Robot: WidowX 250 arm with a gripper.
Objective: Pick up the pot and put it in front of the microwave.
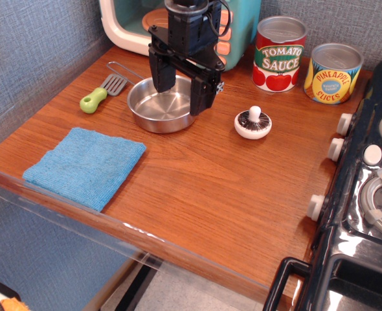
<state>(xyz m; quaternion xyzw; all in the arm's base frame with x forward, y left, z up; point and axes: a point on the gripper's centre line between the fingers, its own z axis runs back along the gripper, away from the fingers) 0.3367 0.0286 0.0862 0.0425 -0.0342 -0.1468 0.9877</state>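
The pot is a shallow shiny steel pan lying flat on the wooden counter, its thin wire handle pointing back left. The microwave stands at the back behind it, cream front with an orange plate in the teal window. My gripper hangs over the pot with its black fingers spread wide apart. It is open and holds nothing. One finger is over the pot's left part, the other over its right rim.
A green-handled spatula lies left of the pot. A blue cloth lies at the front left. A mushroom sits right of the pot. Tomato sauce and pineapple tins stand at the back right. A stove fills the right side.
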